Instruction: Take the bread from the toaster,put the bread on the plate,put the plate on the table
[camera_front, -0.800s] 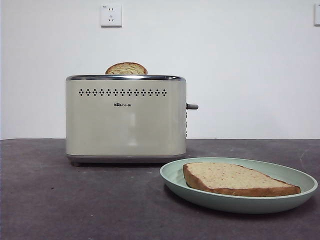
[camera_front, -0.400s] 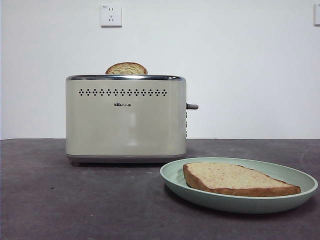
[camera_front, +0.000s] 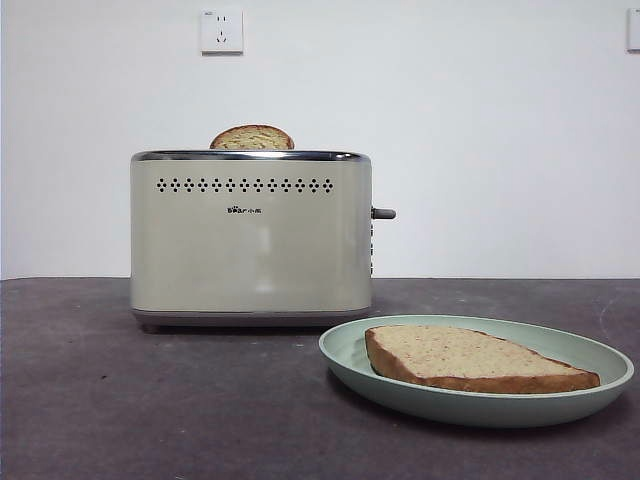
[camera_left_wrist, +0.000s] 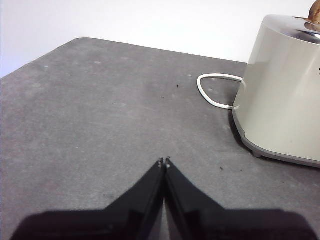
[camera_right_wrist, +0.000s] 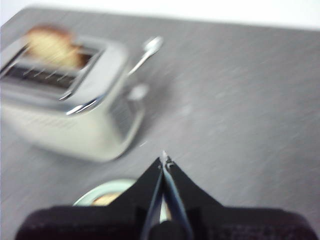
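The bread (camera_front: 470, 358) lies flat on the mint-green plate (camera_front: 345, 350), which rests on the dark table (camera_front: 150, 400) at the front right. The cream toaster (camera_front: 250, 240) stands behind it. A second slice (camera_front: 252, 138) shows only as a domed top in the toaster's slot. My left gripper (camera_left_wrist: 164, 162) is shut and empty, over bare table beside the toaster (camera_left_wrist: 285, 90). My right gripper (camera_right_wrist: 163, 157) is shut and empty, high above the table; its blurred view shows the toaster (camera_right_wrist: 70, 115) with the second slice (camera_right_wrist: 52, 47) and a bit of the plate (camera_right_wrist: 100, 192). Neither gripper shows in the front view.
A white power cord (camera_left_wrist: 212, 92) loops on the table behind the toaster. The toaster's side lever (camera_front: 384, 213) sticks out toward the right. A wall socket (camera_front: 222, 31) sits on the white wall behind.
The toaster, plate and bread appear a pixel or two further left; otherwise nothing has visibly changed in the front view.
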